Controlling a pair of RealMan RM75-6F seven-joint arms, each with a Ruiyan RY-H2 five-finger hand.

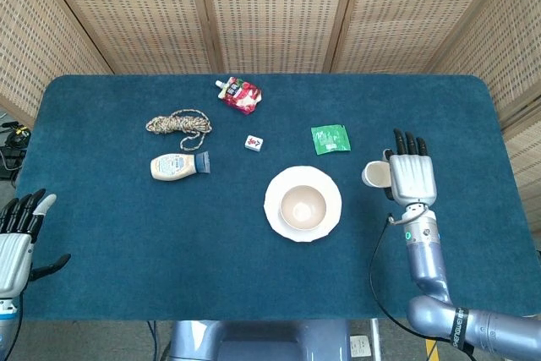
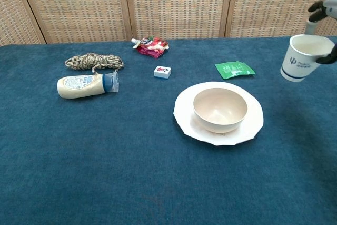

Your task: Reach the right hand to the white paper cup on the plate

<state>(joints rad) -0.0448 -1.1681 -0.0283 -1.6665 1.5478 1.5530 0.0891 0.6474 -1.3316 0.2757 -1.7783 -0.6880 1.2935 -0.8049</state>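
A dark blue cloth-covered surface (image 1: 127,234) carries several loose items. Near its far edge lies a red and white snack pouch (image 1: 240,95). Toward the far left corner sits a coiled beige rope (image 1: 178,123), and just nearer than it a cream squeeze bottle with a blue cap (image 1: 178,166) lies on its side. A small white tile with a red mark (image 1: 254,142) rests near the middle, with a flat green packet (image 1: 330,139) to its right. A beige bowl (image 1: 303,205) stands upright, well apart from these.
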